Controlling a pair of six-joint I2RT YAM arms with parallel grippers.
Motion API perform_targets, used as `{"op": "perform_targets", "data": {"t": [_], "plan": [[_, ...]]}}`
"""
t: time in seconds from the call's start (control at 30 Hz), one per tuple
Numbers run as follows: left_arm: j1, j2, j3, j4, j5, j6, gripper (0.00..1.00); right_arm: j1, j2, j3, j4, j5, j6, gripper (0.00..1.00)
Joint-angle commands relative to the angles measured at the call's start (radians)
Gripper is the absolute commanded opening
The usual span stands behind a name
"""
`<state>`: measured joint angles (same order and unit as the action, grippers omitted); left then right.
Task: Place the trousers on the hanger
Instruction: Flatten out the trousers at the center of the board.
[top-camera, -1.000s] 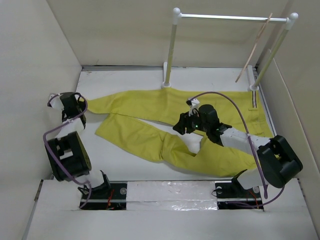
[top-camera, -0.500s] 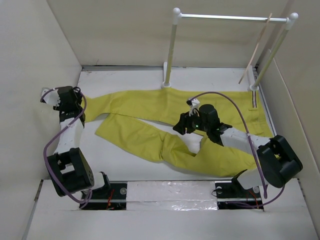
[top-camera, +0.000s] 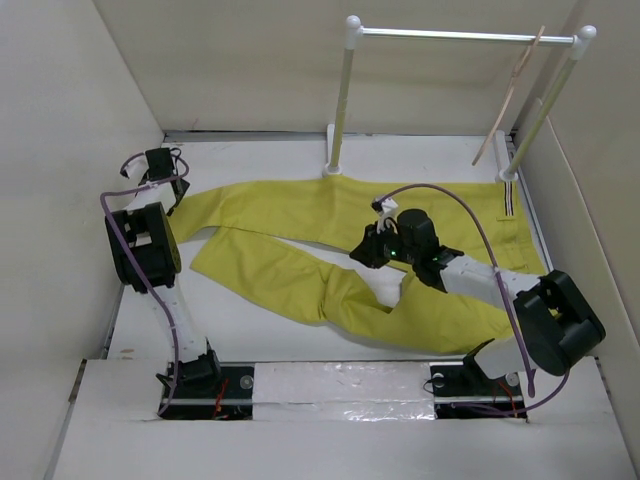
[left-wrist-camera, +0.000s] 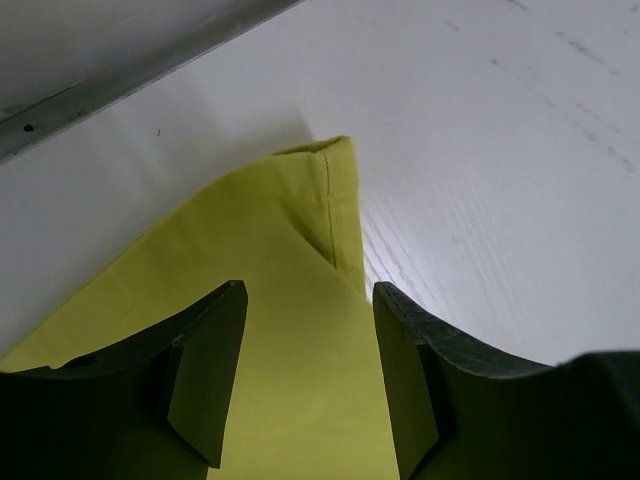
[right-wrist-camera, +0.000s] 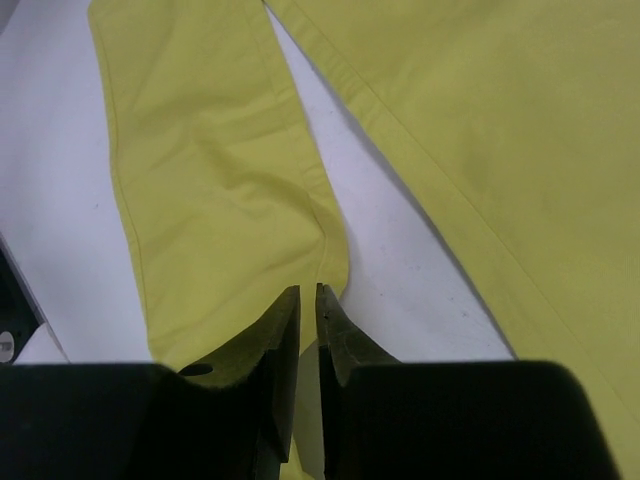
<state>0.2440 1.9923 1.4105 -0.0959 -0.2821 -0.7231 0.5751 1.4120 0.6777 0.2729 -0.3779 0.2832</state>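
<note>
The mustard-yellow trousers (top-camera: 300, 210) lie flat across the table, legs pointing left and the striped waistband (top-camera: 508, 200) at the right. The pale wooden hanger (top-camera: 510, 92) hangs tilted from the right end of the rail. My left gripper (top-camera: 160, 172) hovers open over the cuff end of the far leg, and the cloth (left-wrist-camera: 250, 240) shows between its fingers (left-wrist-camera: 305, 300). At the inner edge of the near leg, close to the crotch, my right gripper (top-camera: 370, 250) hovers, closed to a thin slit (right-wrist-camera: 308, 295), above the trousers (right-wrist-camera: 200, 180).
A white rail rack (top-camera: 460, 36) on two posts stands at the back right. Beige walls close in the table on the left, back and right. Bare white tabletop (top-camera: 250, 335) lies in front of the trousers.
The left arm has swung its gripper toward the back-left corner, over the far leg's cuff, and opened it. The right gripper has closed where it stood.
</note>
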Motion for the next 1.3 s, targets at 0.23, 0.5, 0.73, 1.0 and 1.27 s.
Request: {"op": "perform_targets", "data": {"t": [0.23,0.5,0.73,1.0,1.27], "plan": [[0.006,0.092,0.154,-0.003,-0.020,0.063,0.52,0.025,0.048,0.028,0.055,-0.022,-0.019,0.35],[0.006,0.105,0.185,0.036,-0.052,0.076,0.49,0.034,0.110,0.052,0.057,-0.036,-0.024,0.36],[-0.005,0.215,0.297,-0.073,-0.094,0.116,0.40,0.034,0.128,0.060,0.054,-0.027,-0.024,0.36],[-0.014,0.227,0.352,-0.134,-0.098,0.126,0.34,0.034,0.130,0.057,0.052,-0.018,-0.022,0.36],[-0.014,0.206,0.340,-0.159,-0.184,0.180,0.42,0.025,0.110,0.052,0.054,-0.023,-0.019,0.37]]}}
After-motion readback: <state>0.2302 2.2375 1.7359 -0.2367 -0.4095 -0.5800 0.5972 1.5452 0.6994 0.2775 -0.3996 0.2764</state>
